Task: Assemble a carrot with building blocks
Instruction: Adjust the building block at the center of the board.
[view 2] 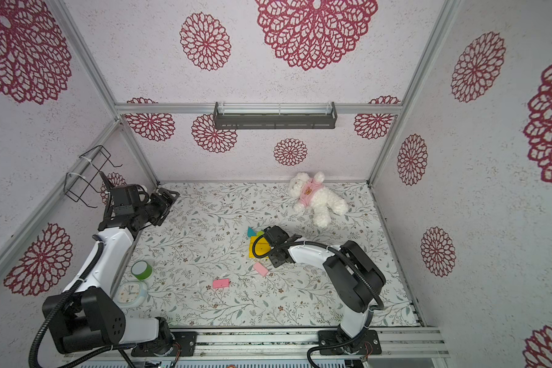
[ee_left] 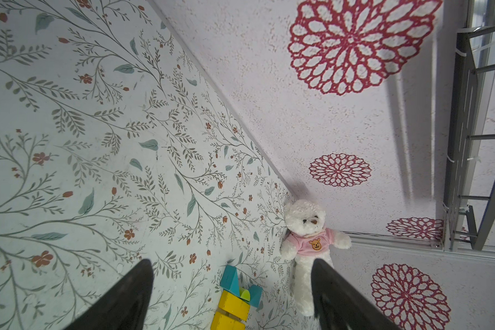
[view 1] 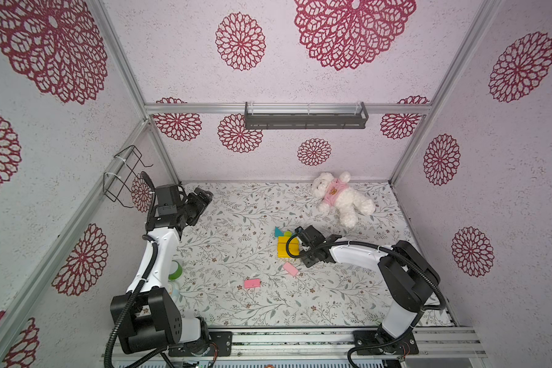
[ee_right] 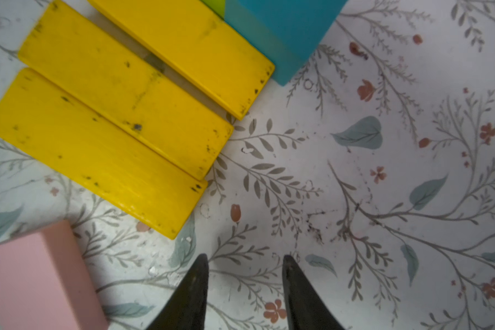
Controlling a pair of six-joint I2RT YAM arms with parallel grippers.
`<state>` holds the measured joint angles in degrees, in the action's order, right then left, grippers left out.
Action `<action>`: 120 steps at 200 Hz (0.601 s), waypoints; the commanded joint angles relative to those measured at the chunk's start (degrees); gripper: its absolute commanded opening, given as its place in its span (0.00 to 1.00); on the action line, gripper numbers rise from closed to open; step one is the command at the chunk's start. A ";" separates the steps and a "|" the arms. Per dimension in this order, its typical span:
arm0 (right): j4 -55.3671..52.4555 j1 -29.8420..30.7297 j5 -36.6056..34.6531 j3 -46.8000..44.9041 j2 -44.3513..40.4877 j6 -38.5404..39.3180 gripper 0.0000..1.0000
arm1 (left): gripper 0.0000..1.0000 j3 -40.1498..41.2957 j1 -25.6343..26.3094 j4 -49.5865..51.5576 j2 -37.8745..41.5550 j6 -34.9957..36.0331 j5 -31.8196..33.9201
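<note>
My right arm (view 1: 357,253) comes in from the front rail with the elbow humped up high. The forearm runs low across the surface (view 1: 236,302) toward the middle, and the wrist is tipped so the right claw (ee_right: 245,258) points almost straight down at the floral print. Its fingers are a small way apart with nothing between them, just bare surface, right next to the end of the yellow bars (ee_right: 120,114).

The carrot (view 1: 286,245) is lying mid-surface. It's three yellow bars side by side; the two nearer ones touch, then there's a thin gap before the third. The teal triangles (ee_left: 231,278) sit against that far bar, with the lime-green piece (ee_left: 245,294) tucked between them. The pink blocks aren't attached. One (view 1: 290,269) lies tilted near the closest yellow bar but clear of it, and the other (view 1: 252,283) sits further toward the front.

My left arm (view 1: 160,251) stands up along the left side, forearm rising toward the back corner. The left claw (ee_left: 231,263) hangs in the air, aimed across at the carrot and the plush bear (view 1: 341,197), with its fingers spread wide and empty.

The bear lies on its back near the back wall. A green tape roll (view 2: 142,270) and a little clock (view 2: 128,293) sit by my left arm.
</note>
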<state>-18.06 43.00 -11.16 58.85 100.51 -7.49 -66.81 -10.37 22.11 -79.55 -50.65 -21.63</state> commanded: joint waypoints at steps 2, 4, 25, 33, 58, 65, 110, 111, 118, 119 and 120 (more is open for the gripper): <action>0.56 -0.81 0.32 1.60 0.31 0.32 0.44 | 0.88 0.10 0.40 -0.86 -0.43 -0.37 -0.36; 0.62 -0.86 0.43 1.61 0.41 0.31 0.44 | 0.88 0.14 0.36 -0.84 -0.43 -0.40 -0.35; 1.31 -1.08 1.03 2.10 1.46 0.43 0.44 | 0.88 0.16 0.40 -0.90 -0.52 -0.41 -0.41; 1.53 -1.08 1.26 2.28 1.85 0.45 0.44 | 0.88 0.10 0.37 -0.87 -0.52 -0.33 -0.40; 2.03 -1.12 2.19 2.81 2.72 0.17 0.44 | 0.88 0.11 0.44 -0.85 -0.47 -0.24 -0.29; 1.99 -1.13 2.19 2.93 2.84 0.27 0.44 | 0.88 0.11 0.50 -0.87 -0.52 -0.23 -0.26; 2.44 -1.08 2.54 3.38 3.55 0.14 0.44 | 0.88 0.05 0.44 -0.85 -0.52 -0.22 -0.26; 2.52 -1.12 2.54 3.38 3.59 0.12 0.44 | 0.88 0.08 0.44 -0.89 -0.52 -0.23 -0.26; 2.62 -1.09 2.63 3.38 3.71 0.10 0.44 | 0.88 0.01 0.43 -0.85 -0.51 -0.21 -0.26; 2.57 -1.09 2.72 3.38 3.72 0.10 0.44 | 0.88 0.01 0.48 -0.89 -0.47 -0.22 -0.26; 2.58 -1.13 2.72 3.42 3.68 0.10 0.44 | 0.88 0.01 0.46 -0.86 -0.45 -0.19 -0.30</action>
<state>-15.64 42.15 -8.93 60.95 103.55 -7.51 -66.81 -10.22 22.09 -79.64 -50.65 -21.76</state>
